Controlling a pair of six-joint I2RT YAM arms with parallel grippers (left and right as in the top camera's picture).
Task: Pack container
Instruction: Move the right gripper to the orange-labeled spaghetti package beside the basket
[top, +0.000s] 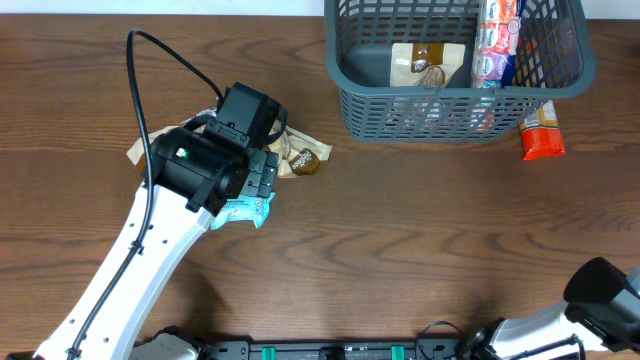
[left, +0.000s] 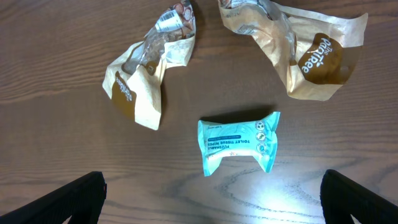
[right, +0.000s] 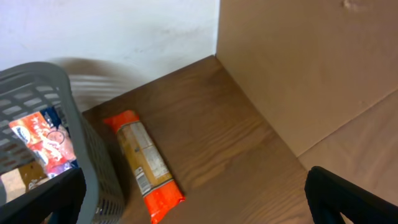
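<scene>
Above wipes pack (left: 239, 142), left gripper (left: 214, 194) hung spread, seemingly to straddle it for basket (top: 420, 115); right gripper (right: 196, 194) likewise spread

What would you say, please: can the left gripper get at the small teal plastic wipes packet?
Probably yes: the small teal plastic wipes packet lies uncovered on the wooden table just ahead of the open left gripper, apart from the two crumpled tan snack packets.

the teal packet (left: 239, 143) reads "flushable toilet tissue wipes" in dark print, and the brown oval on the tan wrapper (left: 311, 59) shows a brand ending in "tree", the rest unclear.
</scene>
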